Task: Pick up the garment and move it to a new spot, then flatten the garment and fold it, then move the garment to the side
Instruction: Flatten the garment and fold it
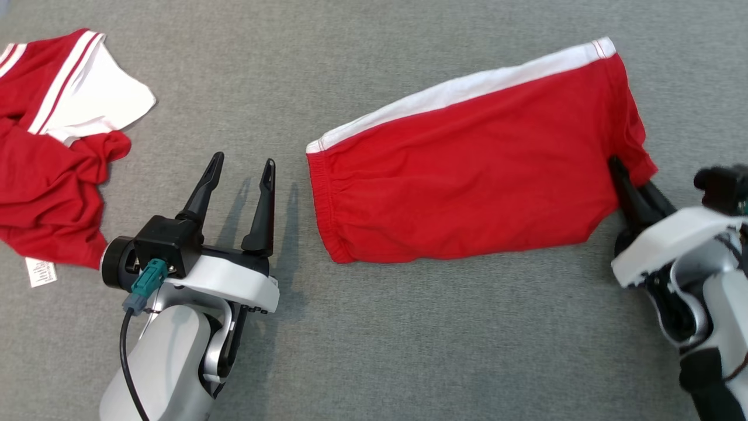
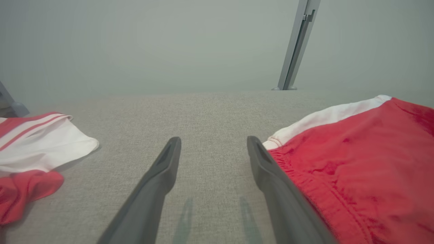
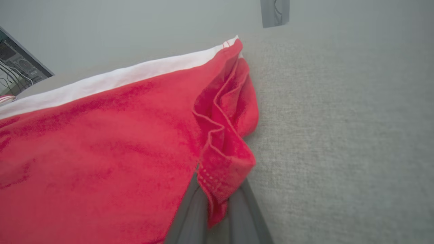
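Head view: left gripper (image 1: 243, 159), jaws wide apart and holding nothing, over bare grey fabric bench (image 1: 409, 351), between crumpled red-and-white garment (image 1: 52, 146) and the flat-lying red shorts with white side stripe (image 1: 467, 169). Right gripper (image 1: 632, 182) at the shorts' right hem corner.

Left wrist view: waistband edge just beside one finger; open bench ahead.

Right wrist view: jaws narrow, pinching bunched red hem; bare bench alongside.

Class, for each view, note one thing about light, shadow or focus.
Head view: even light, soft shadows beside the left gripper on the grey surface. Left wrist view: faint finger shadows, hazy background. Right wrist view: the red shorts look saturated, blurring near the lens.
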